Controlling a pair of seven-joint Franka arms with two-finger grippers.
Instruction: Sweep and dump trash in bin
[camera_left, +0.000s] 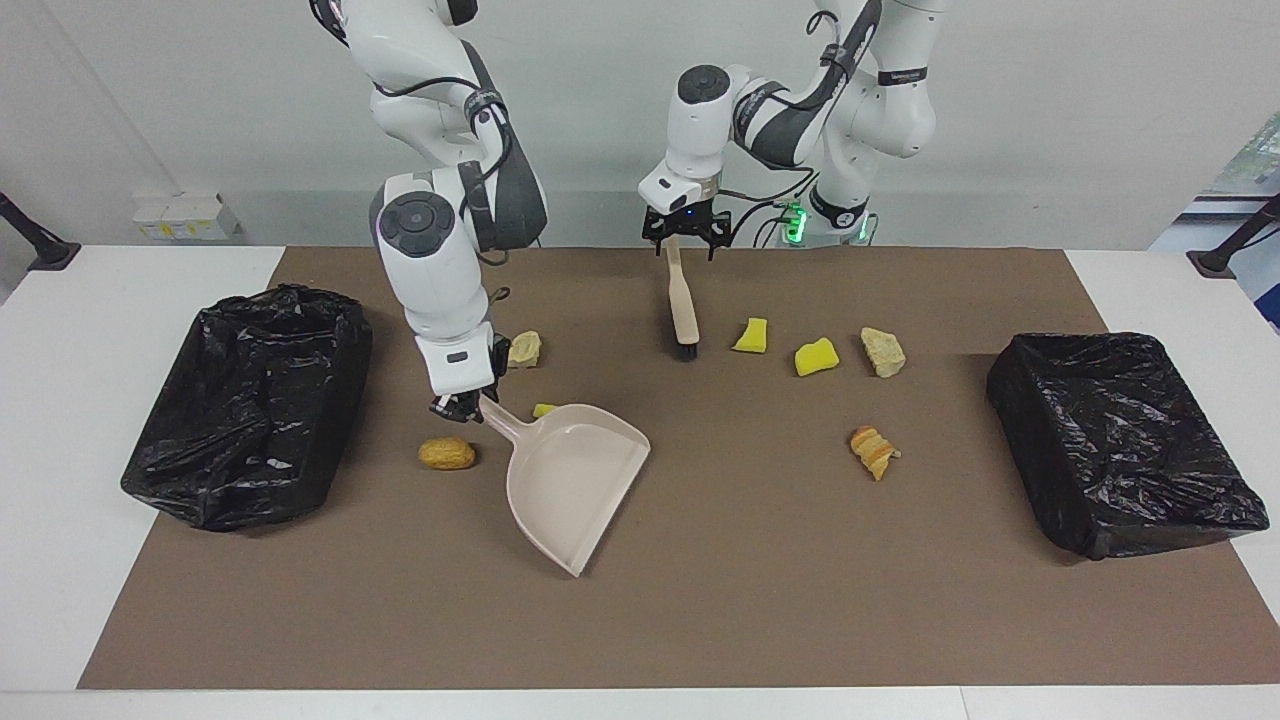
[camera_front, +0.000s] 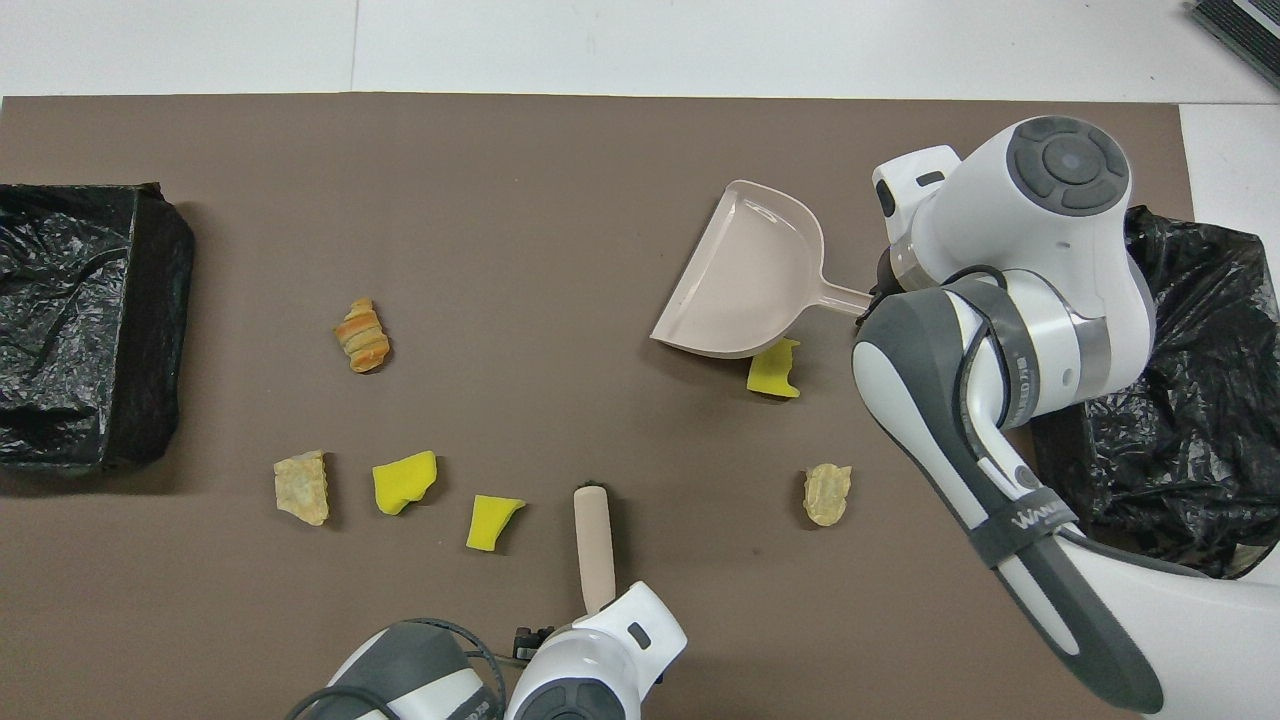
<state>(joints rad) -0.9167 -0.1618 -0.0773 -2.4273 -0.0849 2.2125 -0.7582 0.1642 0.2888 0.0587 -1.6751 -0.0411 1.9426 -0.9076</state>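
Gripping smooth beige dustpan handle, right claw; crinkly black bin beside.

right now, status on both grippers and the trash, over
Right gripper shut on dustpan handle. Left gripper open over brush handle. Trash pieces unswept on mat; none in dustpan.

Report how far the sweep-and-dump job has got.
Done: the right gripper is shut on the dustpan handle. In hand: the left gripper, open, is over the brush handle, not gripping. Left: all sweeping and dumping; the trash pieces in view, such as the bread lump and yellow sponge, lie on the mat, none visible in the bin.
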